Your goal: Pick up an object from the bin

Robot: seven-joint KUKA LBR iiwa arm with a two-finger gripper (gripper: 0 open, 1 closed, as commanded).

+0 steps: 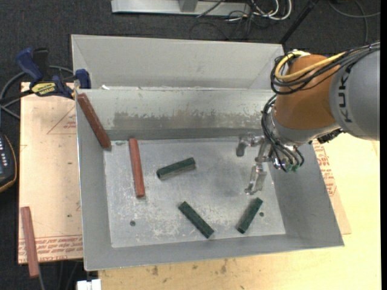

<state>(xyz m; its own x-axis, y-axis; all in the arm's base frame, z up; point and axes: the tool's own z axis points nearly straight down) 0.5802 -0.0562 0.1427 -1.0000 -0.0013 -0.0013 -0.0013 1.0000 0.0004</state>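
Note:
My gripper (247, 169) hangs over the right part of the bin floor, open, with nothing between its fingers. One fingertip (240, 150) points toward the back wall and the other (251, 188) toward the front. Just in front of the nearer fingertip lies a dark green bar (250, 215), slanted, close to the bin's front right corner and apart from the gripper. A second dark green bar (195, 219) lies to its left near the front edge. A third (176, 168) rests in the middle of the floor, left of the gripper.
A long red-brown stick (136, 167) lies lengthwise on the left of the floor. Another red-brown stick (93, 121) leans against the left wall at the back corner. The arm with its orange cover comes in over the right rim.

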